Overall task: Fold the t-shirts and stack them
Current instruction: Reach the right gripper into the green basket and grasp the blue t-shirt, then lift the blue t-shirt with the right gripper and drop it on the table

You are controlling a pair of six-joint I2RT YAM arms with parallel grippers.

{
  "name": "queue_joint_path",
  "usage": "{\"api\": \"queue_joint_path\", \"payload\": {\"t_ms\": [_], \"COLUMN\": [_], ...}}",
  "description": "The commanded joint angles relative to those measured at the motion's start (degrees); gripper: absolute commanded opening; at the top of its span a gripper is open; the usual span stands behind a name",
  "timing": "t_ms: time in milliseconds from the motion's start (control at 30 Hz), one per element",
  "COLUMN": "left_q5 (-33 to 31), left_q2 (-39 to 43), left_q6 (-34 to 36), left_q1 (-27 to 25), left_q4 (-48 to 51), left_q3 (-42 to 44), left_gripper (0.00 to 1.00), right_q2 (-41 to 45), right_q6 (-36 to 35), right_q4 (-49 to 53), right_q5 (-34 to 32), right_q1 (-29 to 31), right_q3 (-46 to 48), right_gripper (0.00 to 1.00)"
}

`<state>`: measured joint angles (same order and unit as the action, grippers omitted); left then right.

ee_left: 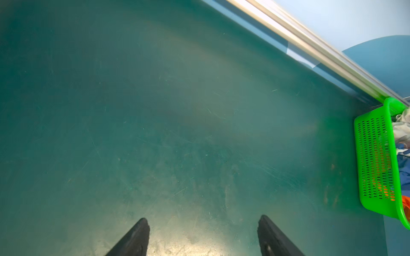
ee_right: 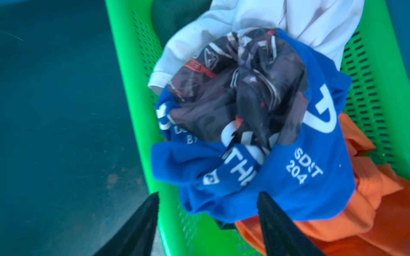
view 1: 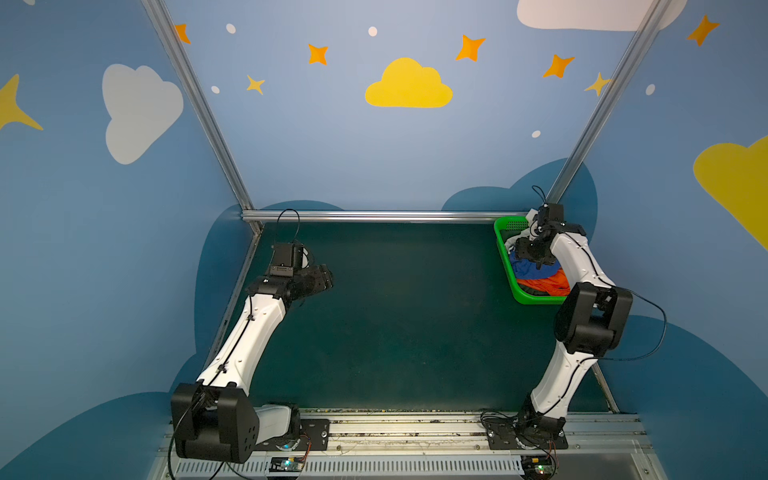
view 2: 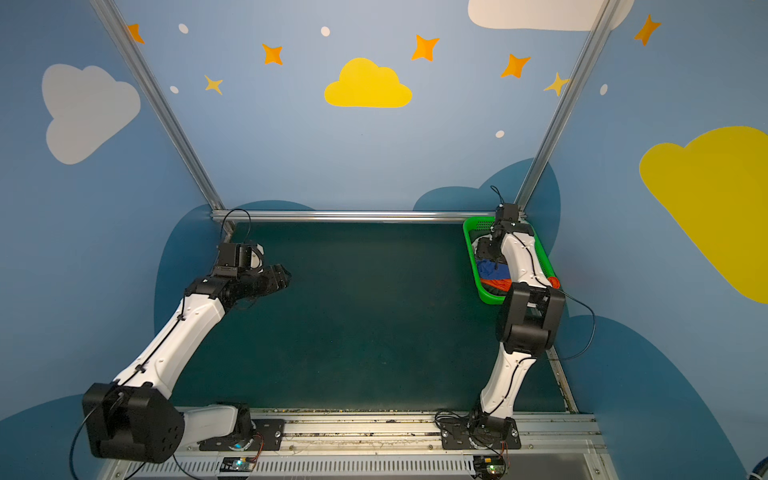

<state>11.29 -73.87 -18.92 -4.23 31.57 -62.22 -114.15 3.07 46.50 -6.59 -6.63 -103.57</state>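
Right hand (ee_right: 208,196) open over blue t-shirt (ee_right: 306,195); orange t-shirt (ee_right: 377,210), white t-shirt (ee_right: 310,20) crumpled beside it in basket (ee_right: 124,66) at 2 o'clock. Left hand (ee_left: 203,218) open, empty. We've folded nothing.

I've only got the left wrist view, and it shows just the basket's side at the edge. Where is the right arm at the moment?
Observer: Its fingers hang over the green basket, which sits at the table's far right corner.
Operator: Are they holding anything?
Observer: No, they stand apart and grip nothing, poised over the edge of the blue shirt.
Operator: What's on top of the pile?
Observer: A dark patterned cloth, bunched up on the blue shirt.
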Motion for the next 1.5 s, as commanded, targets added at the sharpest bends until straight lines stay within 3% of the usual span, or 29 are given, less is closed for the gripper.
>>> {"api": "queue_joint_path", "payload": {"t_ms": [0, 200, 333, 600, 1033, 1267, 1467], "left_q5": [-0.5, -0.3, -0.2, 0.3, 2.2, 2.6, 2.5], "left_q2": [-0.2, -0.5, -0.5, -0.1, 1.6, 3.6, 5.4], "left_q6": [0.3, 0.3, 0.3, 0.4, -0.1, -0.3, -0.4], "left_q1": [0.2, 0.2, 0.2, 0.2, 0.1, 0.1, 0.2], "left_q4": [0.7, 0.7, 0.8, 0.6, -0.3, -1.4, -1.9], "left_q3": [0.3, 0.5, 0.6, 0.6, 1.5, 2.4, 3.1], "left_gripper": [0.78, 0.77, 0.77, 0.76, 0.75, 0.74, 0.73], "right_q2": [-2.2, -2.8, -2.1, 4.8, 22.6, 33.9, 37.3], "right_q6": [0.7, 0.9, 0.9, 0.7, -0.4, -1.4, -2.4], "right_q4": [4.0, 3.1, 2.8, 0.5, -4.7, -8.4, -4.2], "right_q5": [0.6, 0.9, 0.6, 0.7, -1.5, 1.7, 6.7], "right_q1": [-0.3, -0.4, -0.3, 1.1, 9.1, 13.9, 19.9], "right_q3": [-2.8, -3.0, -2.5, 2.4, 12.5, 14.3, 7.8], "right_gripper": [0.62, 0.31, 0.00, 0.00, 0.00, 0.00, 0.00]}}
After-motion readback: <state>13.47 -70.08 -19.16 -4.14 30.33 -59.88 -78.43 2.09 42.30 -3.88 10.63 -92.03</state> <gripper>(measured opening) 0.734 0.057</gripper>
